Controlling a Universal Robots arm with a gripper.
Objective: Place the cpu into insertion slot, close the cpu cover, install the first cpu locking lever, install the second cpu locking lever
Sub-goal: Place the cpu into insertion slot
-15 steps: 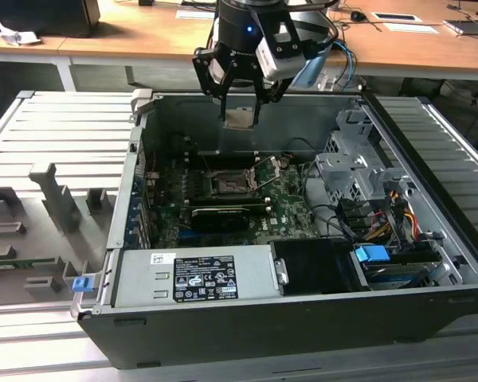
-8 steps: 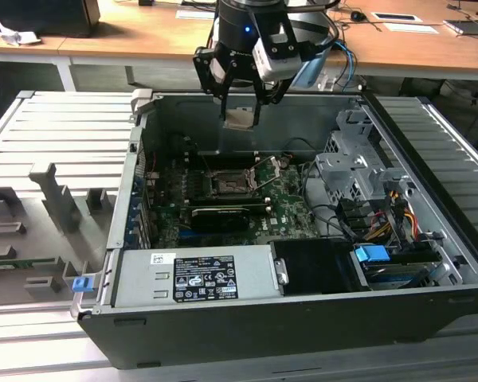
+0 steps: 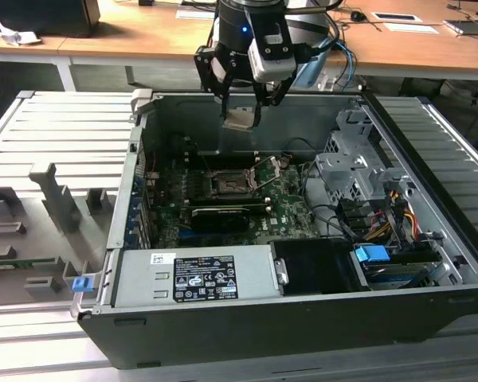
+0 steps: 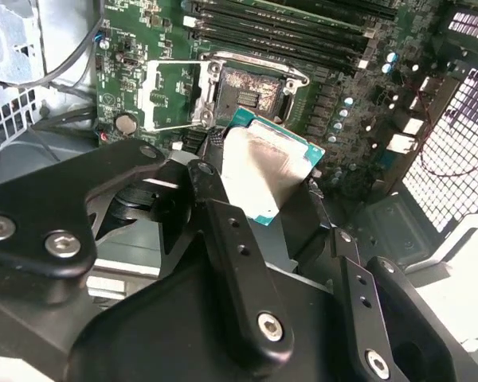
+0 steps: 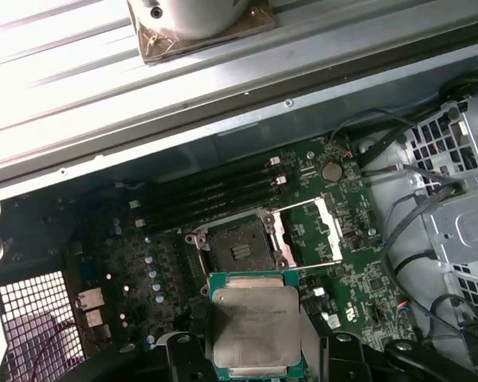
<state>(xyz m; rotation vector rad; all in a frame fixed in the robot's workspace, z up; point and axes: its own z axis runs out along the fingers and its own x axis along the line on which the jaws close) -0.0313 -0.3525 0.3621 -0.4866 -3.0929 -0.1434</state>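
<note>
My gripper (image 3: 240, 110) hangs over the open computer case (image 3: 135, 159), shut on the cpu (image 3: 240, 119). In both wrist views the cpu (image 4: 263, 167) (image 5: 255, 322) is a flat square chip with a silvery top and green edge, pinched at two opposite sides between black fingers (image 4: 223, 215). The insertion slot (image 3: 227, 185) (image 4: 243, 87) (image 5: 237, 243) lies open and empty on the green motherboard, below the chip and apart from it. The cpu cover (image 4: 171, 95) (image 5: 315, 231) is swung back beside the slot. A thin metal lever (image 3: 263, 171) stands raised next to it.
A black graphics card (image 3: 219, 215) lies just in front of the slot, and memory slots (image 5: 207, 199) lie behind it. A grey power supply (image 3: 191, 274) fills the case front. The drive cage (image 3: 354, 171) and cables (image 3: 382, 219) crowd the exterior view's right. A grey fixture tray (image 3: 48, 215) lies at its left.
</note>
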